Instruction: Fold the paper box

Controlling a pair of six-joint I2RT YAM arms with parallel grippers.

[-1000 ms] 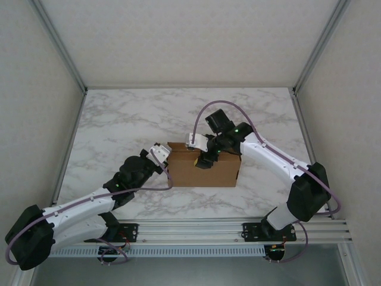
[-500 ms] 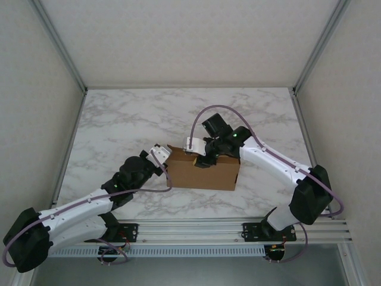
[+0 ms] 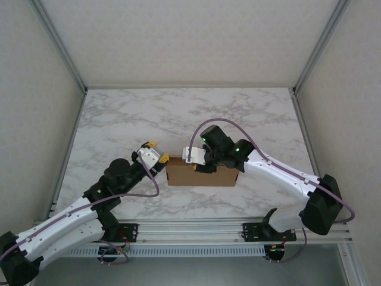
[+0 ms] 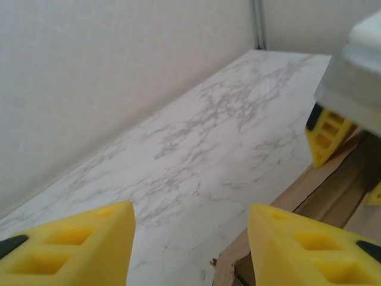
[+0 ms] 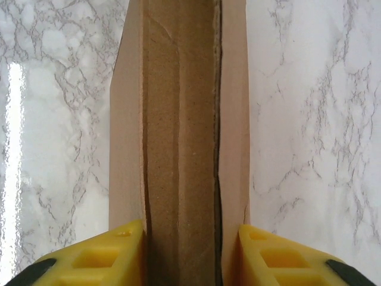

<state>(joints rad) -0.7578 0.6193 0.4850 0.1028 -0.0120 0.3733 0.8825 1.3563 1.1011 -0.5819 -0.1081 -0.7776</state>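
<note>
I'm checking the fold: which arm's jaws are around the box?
The right arm: its jaws straddle the paper box. The left arm has its jaws open beside the box's left end, holding nothing.

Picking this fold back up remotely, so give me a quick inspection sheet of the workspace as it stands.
Surface: marble-patterned table, glossy.
Job's things: paper box, brown, partly folded, mid-table.
Clutter: nothing seen.
Grippers: left gripper open beside the box's left end; right gripper on the box's top, fingers straddling the cardboard, clamping unclear.
Cables: purple cable arches over the right wrist; another loops by the left arm.
Surroundings: white walls, metal frame.
</note>
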